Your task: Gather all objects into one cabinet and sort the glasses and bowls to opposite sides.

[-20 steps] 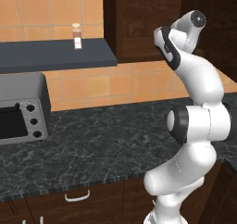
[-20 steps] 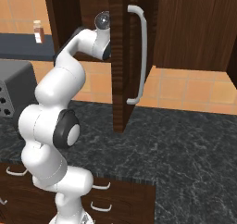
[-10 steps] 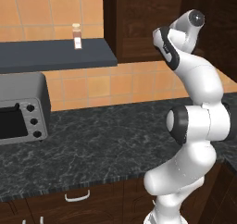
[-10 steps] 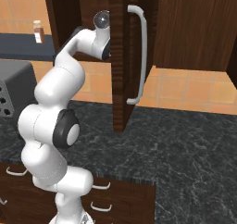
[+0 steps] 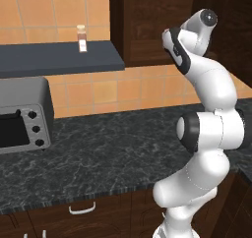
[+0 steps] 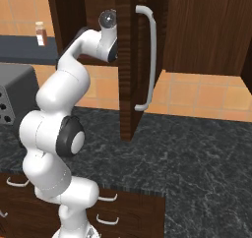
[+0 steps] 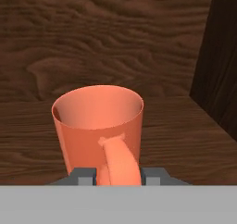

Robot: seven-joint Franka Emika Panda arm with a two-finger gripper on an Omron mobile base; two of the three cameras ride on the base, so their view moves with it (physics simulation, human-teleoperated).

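- In your hand view, a coral-orange mug stands upright on the wooden shelf inside the cabinet, its loop handle facing the camera.
- Your gripper sits right at that handle: a grey fingertip shows on either side of it, close against it. The tips are cut off at the bottom edge, so you cannot tell whether they clamp the handle or only flank it.
- The mug's mouth is open towards you and looks empty inside. Behind it is the cabinet's wood-grain back wall, and a dark side wall rises to the right of the mug in that view.
- In your right base view, the arm reaches up and in behind the tall cabinet door, which stands open edge-on with its long pale-grey bar handle facing right. The door hides the hand there.
- In your left base view, the wrist is raised against the dark cabinet front.
- A spice jar stands on the dark shelf ledge to the left, well apart from the arm.
- A toaster oven sits on the dark marbled counter below that ledge.
- Drawers with short pale handles run beneath the counter.
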